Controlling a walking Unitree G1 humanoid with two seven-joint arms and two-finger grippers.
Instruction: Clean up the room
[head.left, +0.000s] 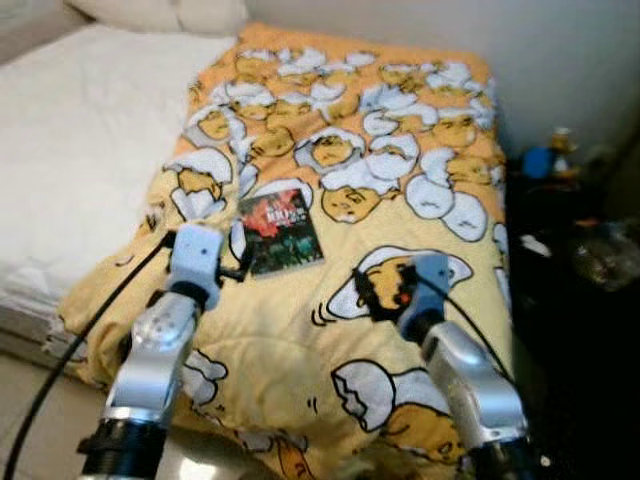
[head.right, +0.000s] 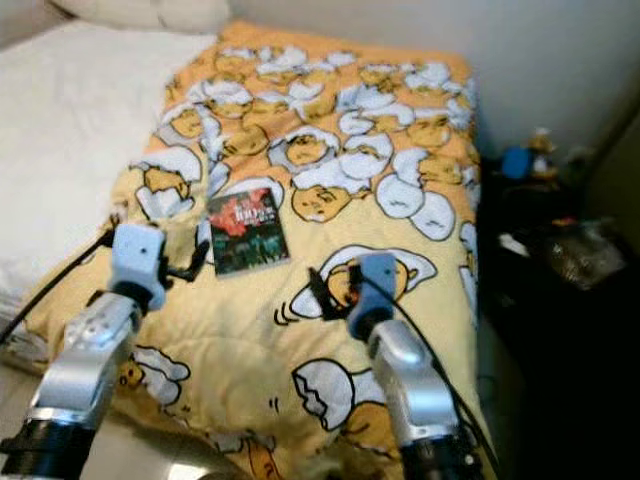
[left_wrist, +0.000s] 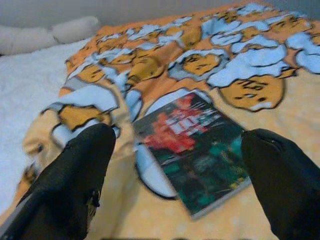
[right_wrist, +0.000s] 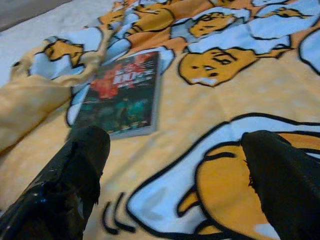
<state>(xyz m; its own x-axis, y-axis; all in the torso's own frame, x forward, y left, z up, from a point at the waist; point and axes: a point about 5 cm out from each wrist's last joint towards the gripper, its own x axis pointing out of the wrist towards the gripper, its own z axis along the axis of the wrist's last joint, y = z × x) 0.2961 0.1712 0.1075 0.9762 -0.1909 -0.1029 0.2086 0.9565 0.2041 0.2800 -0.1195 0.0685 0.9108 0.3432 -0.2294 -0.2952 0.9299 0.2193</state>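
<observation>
The book (head.left: 281, 231) lies flat on the yellow blanket (head.left: 300, 330), just in front of the left gripper (left_wrist: 175, 165). That gripper is spread wide and nearer. The right gripper (right_wrist: 175, 175) is spread too.

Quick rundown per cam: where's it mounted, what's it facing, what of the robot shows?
Left and right eye views: on the head, looking down at the yellow blanket on the bed; both silver arms show.
Left wrist view: along the open left gripper, facing the book; both black fingers show.
Right wrist view: along the open right gripper, facing the blanket; both fingers show.
Shared: all four views show the book and the blanket.
</observation>
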